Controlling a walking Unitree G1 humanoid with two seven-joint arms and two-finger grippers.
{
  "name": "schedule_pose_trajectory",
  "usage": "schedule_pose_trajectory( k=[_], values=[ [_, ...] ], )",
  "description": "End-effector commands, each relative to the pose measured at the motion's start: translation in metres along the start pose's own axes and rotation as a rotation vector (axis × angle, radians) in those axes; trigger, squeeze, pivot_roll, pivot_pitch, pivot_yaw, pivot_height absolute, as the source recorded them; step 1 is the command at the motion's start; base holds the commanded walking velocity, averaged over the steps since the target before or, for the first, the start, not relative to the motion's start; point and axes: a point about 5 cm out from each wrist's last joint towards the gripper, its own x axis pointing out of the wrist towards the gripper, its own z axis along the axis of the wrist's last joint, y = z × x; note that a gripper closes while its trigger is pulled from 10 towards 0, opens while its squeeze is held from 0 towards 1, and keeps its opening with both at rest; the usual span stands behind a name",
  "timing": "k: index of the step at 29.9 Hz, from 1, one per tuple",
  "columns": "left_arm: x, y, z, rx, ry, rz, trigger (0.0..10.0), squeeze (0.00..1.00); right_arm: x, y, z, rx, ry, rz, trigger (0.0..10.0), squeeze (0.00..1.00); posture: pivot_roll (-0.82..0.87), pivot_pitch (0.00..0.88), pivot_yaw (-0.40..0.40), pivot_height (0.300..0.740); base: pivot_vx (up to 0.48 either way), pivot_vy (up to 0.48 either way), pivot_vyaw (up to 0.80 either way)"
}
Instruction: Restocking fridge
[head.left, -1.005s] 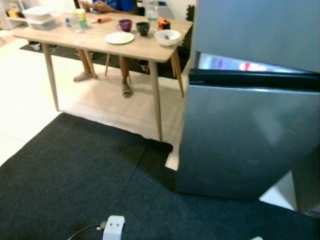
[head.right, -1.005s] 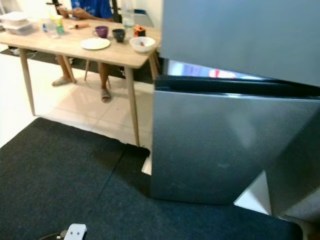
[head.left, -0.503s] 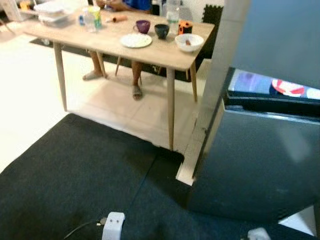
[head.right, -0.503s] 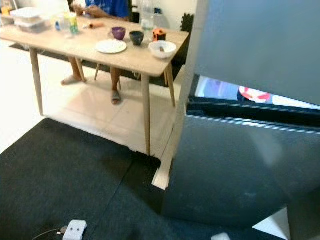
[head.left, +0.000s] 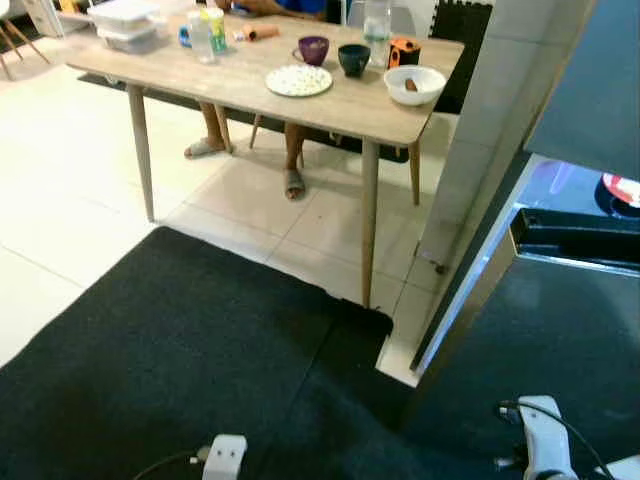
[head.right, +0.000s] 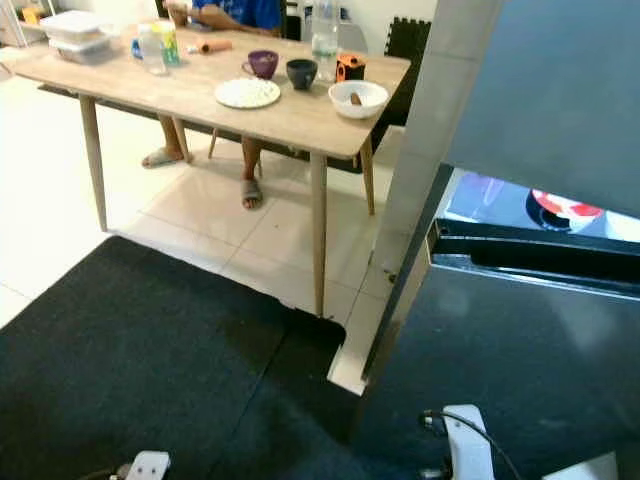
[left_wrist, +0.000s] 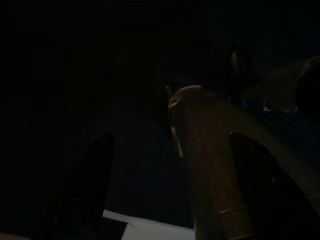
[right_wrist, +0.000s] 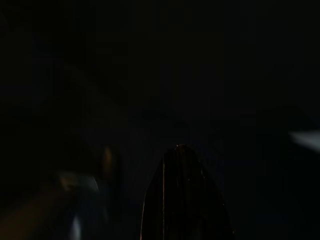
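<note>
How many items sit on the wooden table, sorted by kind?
On the wooden table:
Cups: 2, a purple cup and a dark cup
Plates: 1, a white plate
Bowls: 1, a white bowl
Bottles: 3, a clear tall bottle, a small bottle, a yellow-green bottle
Stacked clear containers: 1 stack
Orange-and-black object: 1
Small orange item: 1
Total: 10

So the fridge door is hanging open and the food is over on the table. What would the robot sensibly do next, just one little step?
Probably step toward the wooden table. The fridge door already stands open at the robot's right, and the things to stock, like the water bottle and small bottles, sit on the table across the black mat, likely out of reach. A seated person is behind it, so go slowly.
</note>
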Motion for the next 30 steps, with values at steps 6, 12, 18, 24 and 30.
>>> schedule_pose_trajectory(
  k=[6,12,18,24,30],
  values=[
    [-0.001,-0.004,-0.011,-0.006,0.032,-0.01,10.0,0.0,0.016,0.012,0.061,-0.026,-0.224,0.09,10.0,0.0,-0.12,0.13,-0.022,0.74,0.0,0.0,0.0],
    [-0.002,-0.003,-0.015,-0.017,0.035,-0.005,10.0,0.0,0.024,0.017,0.127,-0.027,-0.421,0.075,10.0,0.0,-0.1,0.137,-0.038,0.74,0.0,0.0,0.0],
    [-0.002,-0.003,-0.015,-0.034,0.024,0.002,10.0,0.0,0.021,0.017,0.197,0.032,-0.613,-0.006,10.0,0.0,-0.09,0.139,-0.051,0.74,0.0,0.0,0.0],
    [-0.003,-0.004,-0.018,-0.058,0.017,0.009,10.0,0.0,0.015,0.023,0.241,0.091,-0.721,0.007,10.0,0.0,-0.07,0.135,-0.07,0.74,0.0,0.0,0.0],
    [-0.004,-0.006,-0.024,-0.069,0.029,0.011,10.0,0.0,0.033,0.032,0.149,-0.026,-0.383,0.058,10.0,0.0,-0.07,0.132,-0.077,0.74,0.0,0.0,0.0]
  ],
)
